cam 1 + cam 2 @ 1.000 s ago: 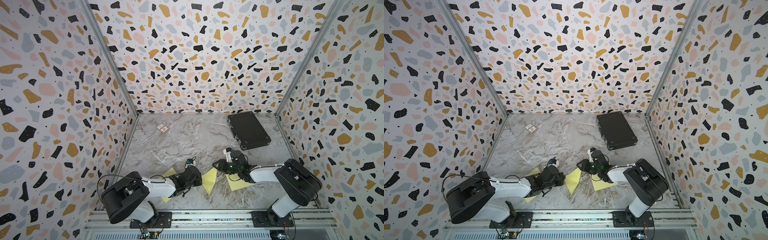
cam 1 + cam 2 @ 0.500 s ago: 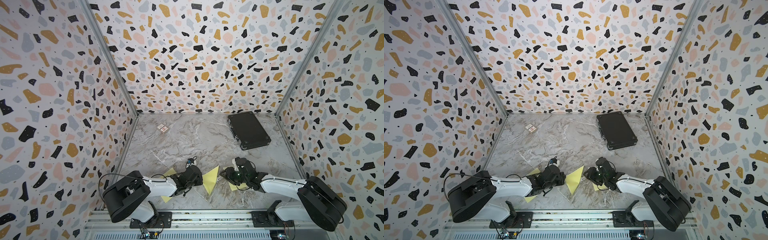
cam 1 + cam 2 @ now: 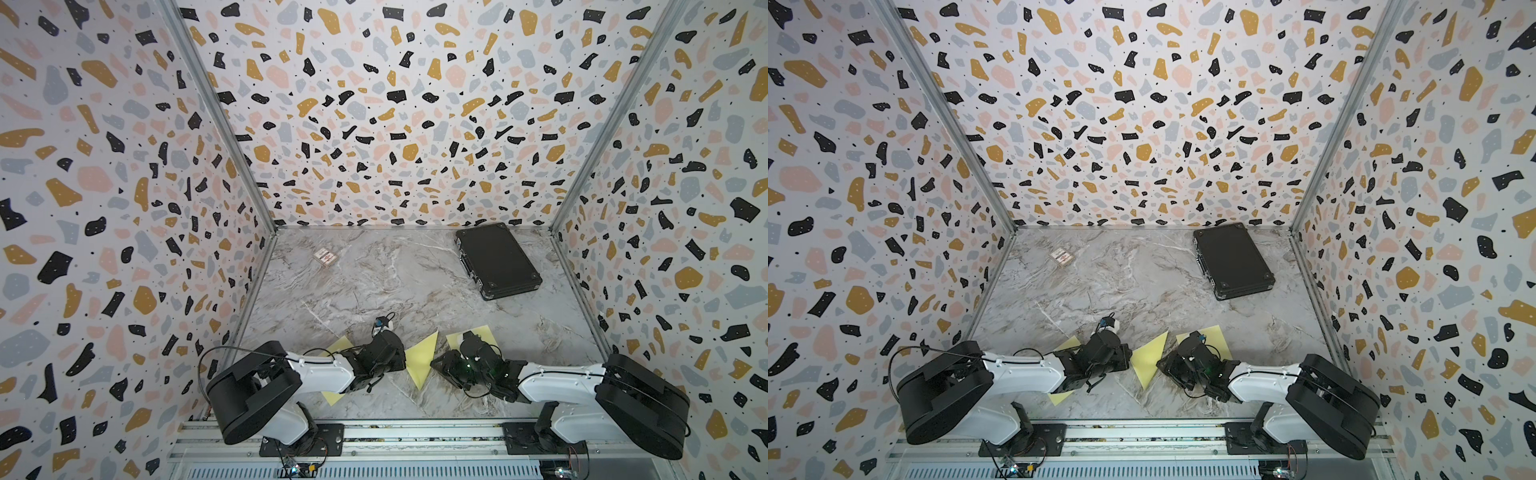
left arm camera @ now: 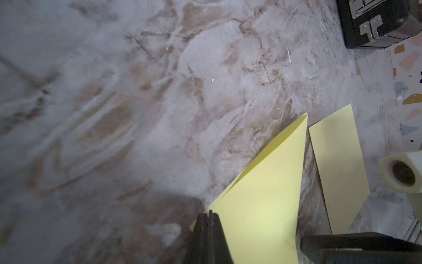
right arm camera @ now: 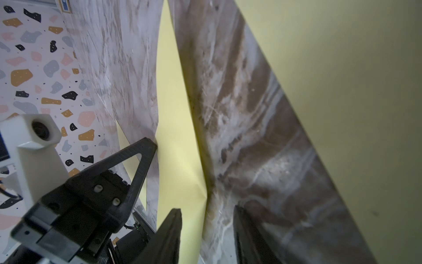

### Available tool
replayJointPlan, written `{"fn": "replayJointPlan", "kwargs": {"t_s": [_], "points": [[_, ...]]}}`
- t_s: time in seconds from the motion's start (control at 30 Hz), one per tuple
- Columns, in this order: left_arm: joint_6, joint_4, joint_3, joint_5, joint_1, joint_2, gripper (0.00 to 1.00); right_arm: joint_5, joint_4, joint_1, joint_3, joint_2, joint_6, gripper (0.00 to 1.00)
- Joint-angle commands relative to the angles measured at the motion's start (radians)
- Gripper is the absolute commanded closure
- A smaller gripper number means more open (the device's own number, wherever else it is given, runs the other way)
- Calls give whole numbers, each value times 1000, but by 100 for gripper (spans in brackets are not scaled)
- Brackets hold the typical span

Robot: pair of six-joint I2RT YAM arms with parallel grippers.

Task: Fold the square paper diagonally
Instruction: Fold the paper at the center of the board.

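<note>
Marbled surface [image 3: 374,291] in a speckled-wall booth; both arms reach in from the near edge.

Near edge, middle: the yellow paper [image 3: 420,360] is already doubled into a triangle. It does not lie flat yet, and the left wrist view shows its two plies gaping toward the far tip. The left claw [image 3: 402,360] is pinched tight on the triangle's corner nearest the left arm, unmoved over the last second.

The change is on the right arm. A second ago its elbow stood high and the right claw [image 3: 435,366] hung over the loose sheet farther from the near edge. Now the arm lies low along the near edge, and the claw has dropped back beside the triangle's other side. Its jaws stand apart with nothing in them. In the right wrist view one finger [image 5: 171,228] overlaps the paper's edge and the other sits over bare marble. Whether either touches, cannot tell.

Reading: the fold is made but not creased. The right claw looks to be lining up to pinch or press the folded edge while the left anchors. A careless nudge could slide the plies out of register.

Flanking: a second sheet [image 3: 484,332] lies flat, partly under the right arm; a third sheet [image 3: 338,345] lies under the left arm.

Far: a small packet [image 3: 325,257] toward the far left corner and a black case [image 3: 498,259] by the far right corner, both well apart from the work.
</note>
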Motion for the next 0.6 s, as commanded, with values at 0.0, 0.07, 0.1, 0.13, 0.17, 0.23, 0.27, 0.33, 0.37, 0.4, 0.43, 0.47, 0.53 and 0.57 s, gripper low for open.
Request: {"fn": "replayJointPlan", "kwargs": {"t_s": [0.0, 0.07, 0.1, 0.13, 0.17, 0.23, 0.27, 0.33, 0.37, 0.4, 0.43, 0.47, 0.53, 0.57], "points": [[-8, -312, -80, 37, -20, 88, 100, 57, -7, 16, -20, 31, 56, 58], [-11, -310, -78, 39, -24, 91, 100, 63, 20, 25, -20, 50, 71, 58], [-12, -311, -76, 38, -24, 94, 100, 64, 39, 29, -22, 61, 78, 58], [-14, -311, -77, 37, -24, 94, 100, 68, 61, 34, -26, 70, 85, 59], [-15, -311, -79, 34, -26, 94, 100, 75, 87, 40, -30, 81, 94, 59], [-20, -310, -82, 32, -26, 91, 100, 77, 114, 46, -28, 102, 100, 59], [-21, -310, -84, 32, -27, 89, 100, 78, 124, 50, -27, 113, 105, 59], [-24, -311, -85, 32, -29, 84, 100, 78, 152, 57, -27, 136, 118, 60], [-25, -311, -85, 32, -30, 82, 100, 79, 173, 63, -29, 148, 127, 60], [-25, -314, -85, 31, -30, 81, 100, 81, 197, 67, -31, 160, 133, 60], [-28, -316, -85, 30, -31, 79, 100, 82, 218, 71, -33, 171, 140, 60], [-29, -316, -85, 29, -33, 77, 100, 85, 243, 77, -35, 182, 147, 61], [-29, -319, -84, 29, -34, 77, 100, 95, 278, 86, -37, 196, 155, 61], [-30, -320, -82, 28, -33, 78, 100, 99, 290, 91, -37, 201, 159, 62]]}}
